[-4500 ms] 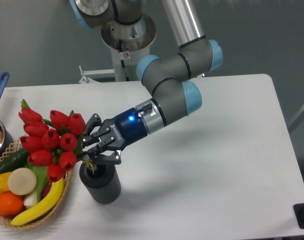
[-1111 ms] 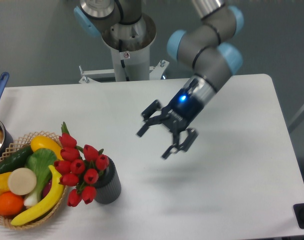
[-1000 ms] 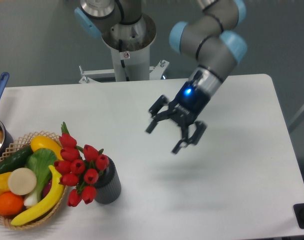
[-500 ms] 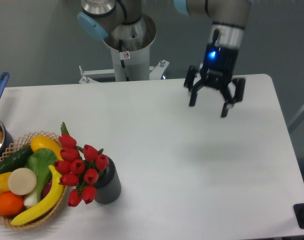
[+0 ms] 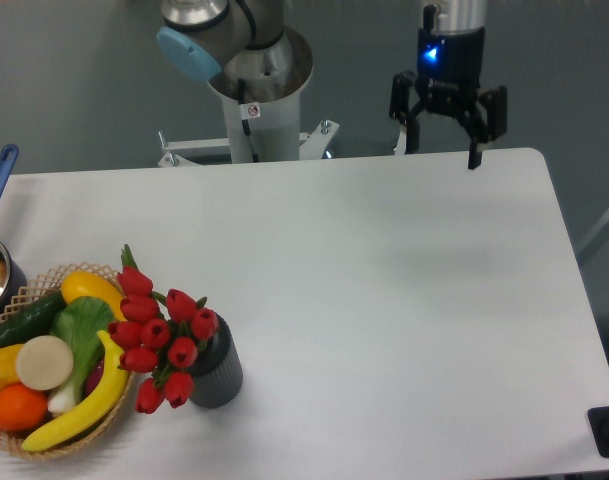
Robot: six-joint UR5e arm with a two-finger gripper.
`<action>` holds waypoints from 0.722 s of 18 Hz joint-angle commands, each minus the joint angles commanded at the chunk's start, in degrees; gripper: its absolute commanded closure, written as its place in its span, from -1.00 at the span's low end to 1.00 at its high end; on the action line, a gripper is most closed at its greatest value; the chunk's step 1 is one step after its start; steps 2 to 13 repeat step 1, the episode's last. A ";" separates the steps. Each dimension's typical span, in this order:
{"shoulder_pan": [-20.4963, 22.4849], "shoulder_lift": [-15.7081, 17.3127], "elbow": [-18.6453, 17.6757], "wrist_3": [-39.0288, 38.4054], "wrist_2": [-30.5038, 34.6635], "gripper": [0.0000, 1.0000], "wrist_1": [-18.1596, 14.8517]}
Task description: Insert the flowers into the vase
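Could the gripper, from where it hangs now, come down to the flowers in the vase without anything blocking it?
Probably yes. The open gripper hangs over the far edge; bare table lies between it and the flowers in the vase.

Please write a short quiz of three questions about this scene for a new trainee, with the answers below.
1. True or false: the flowers are standing in the vase.
2. Which object touches the bunch on its left side: (a) pot, (b) basket, (c) nothing?
3. In what state are the jaws of the gripper, and do they hold anything?

Key
1. True; the bunch leans left.
2. (b), the basket of fruit and vegetables.
3. Open and empty, raised above the far table edge.
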 joint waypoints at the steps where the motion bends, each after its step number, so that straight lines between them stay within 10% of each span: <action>1: 0.09 0.09 0.00 0.01 0.00 -1.00 -0.09; 13: 0.09 0.09 0.00 0.01 0.00 -1.00 -0.09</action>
